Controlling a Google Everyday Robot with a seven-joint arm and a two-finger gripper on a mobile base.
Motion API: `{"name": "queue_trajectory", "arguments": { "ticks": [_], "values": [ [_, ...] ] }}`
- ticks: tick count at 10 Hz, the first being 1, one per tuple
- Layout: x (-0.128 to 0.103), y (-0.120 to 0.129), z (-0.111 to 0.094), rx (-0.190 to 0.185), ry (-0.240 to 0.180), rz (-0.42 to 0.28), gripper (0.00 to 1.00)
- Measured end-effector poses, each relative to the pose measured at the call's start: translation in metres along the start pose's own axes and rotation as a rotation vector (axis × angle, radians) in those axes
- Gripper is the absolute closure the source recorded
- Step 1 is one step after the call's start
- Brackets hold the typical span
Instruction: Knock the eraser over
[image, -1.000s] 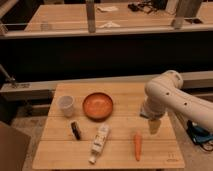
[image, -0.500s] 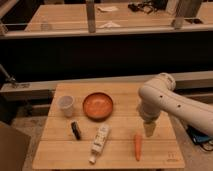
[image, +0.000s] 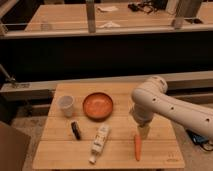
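The eraser (image: 75, 130) is a small black block lying on the wooden table (image: 60, 150), below the white cup (image: 66, 105) and left of the long white bottle (image: 99, 142). My gripper (image: 143, 132) hangs from the white arm (image: 165, 107) over the right part of the table, just above the orange carrot (image: 137, 147). It is well to the right of the eraser, with the white bottle between them.
An orange-red bowl (image: 97, 105) stands at the table's back middle. A dark ledge and a second wooden table (image: 65, 20) lie behind. A brown box corner (image: 10, 147) is at the left. Cables (image: 202, 140) hang at the right.
The arm has swung left and a little forward over the table, bringing the gripper nearer the carrot. The objects on the table have not moved.
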Motion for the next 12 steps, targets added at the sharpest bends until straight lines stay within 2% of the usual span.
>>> {"name": "queue_trajectory", "arguments": {
  "ticks": [7, 10, 12],
  "values": [
    [-0.060, -0.006, 0.008, -0.006, -0.019, -0.146, 0.20],
    [-0.095, -0.015, 0.008, 0.001, -0.028, -0.212, 0.20],
    [-0.106, -0.016, 0.010, -0.005, -0.024, -0.249, 0.20]
  ]
}}
